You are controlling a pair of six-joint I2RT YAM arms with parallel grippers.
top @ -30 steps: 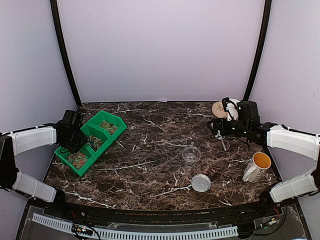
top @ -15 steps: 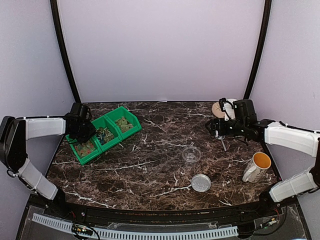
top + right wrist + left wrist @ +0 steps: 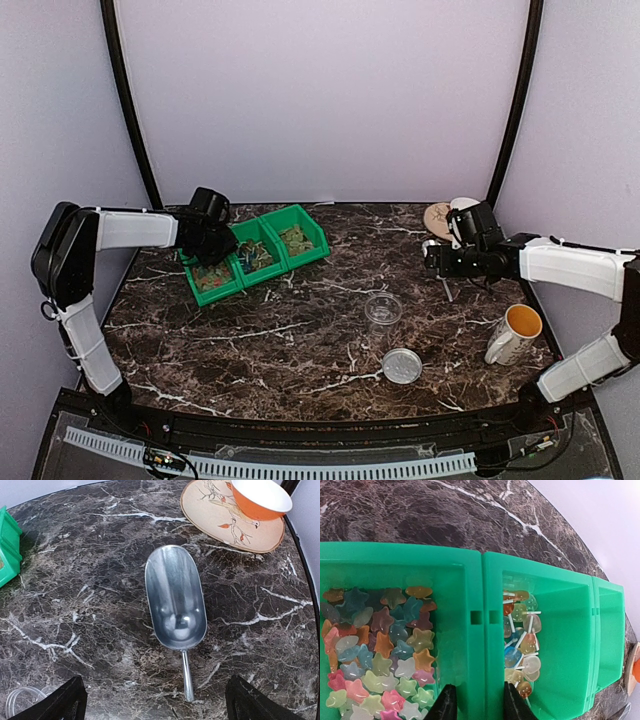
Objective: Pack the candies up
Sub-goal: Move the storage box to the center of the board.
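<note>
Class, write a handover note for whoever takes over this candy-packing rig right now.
Left gripper: fingers closed on the divider wall of the green bins.
Right gripper: open, above the metal scoop lying on the table.
Candies: in the bins, at the table's far left.
Done: nothing packed; the clear jar looks empty, its lid lies beside it.
Left: scoop candies into the jar, close it.

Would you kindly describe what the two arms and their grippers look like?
The left arm and right arm both have white, rounded shells joined by black joints. The left gripper and right gripper are black, and the left one's fingers taper to narrow tips.
</note>
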